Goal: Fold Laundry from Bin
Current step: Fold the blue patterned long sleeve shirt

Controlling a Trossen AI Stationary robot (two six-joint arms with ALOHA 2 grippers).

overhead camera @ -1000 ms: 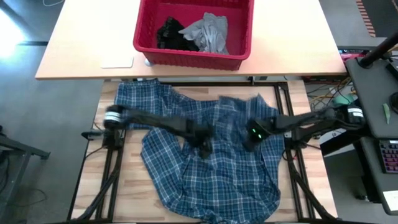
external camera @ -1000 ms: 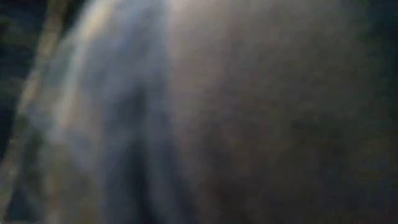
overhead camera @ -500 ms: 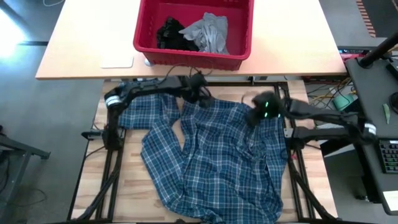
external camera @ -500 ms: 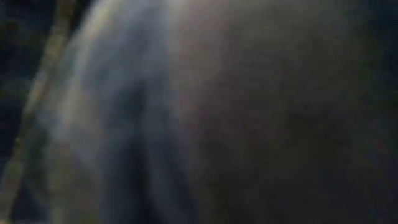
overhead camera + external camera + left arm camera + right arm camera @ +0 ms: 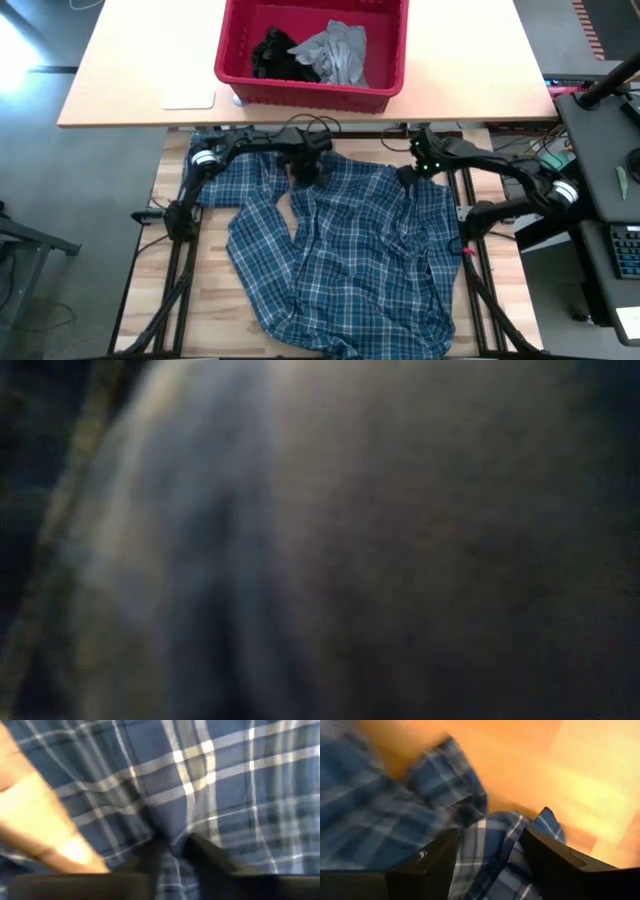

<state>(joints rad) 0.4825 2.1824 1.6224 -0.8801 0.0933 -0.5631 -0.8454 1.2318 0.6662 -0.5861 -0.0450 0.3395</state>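
We see the blue-and-white plaid shirt spread over the near bench, its upper edge toward the red bin; the bin sits on the far bench and holds a grey T-shirt and a black garment; the left pincer pinches a fold near the shirt's upper edge, fingers nearly together; the right pincer stands parted over the shirt's upper right edge, gripping nothing; we can read no writing anywhere.

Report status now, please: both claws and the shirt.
Left claw pinching plaid shirt at far edge. Right claw open over shirt's far right corner. Bin holds remaining laundry.
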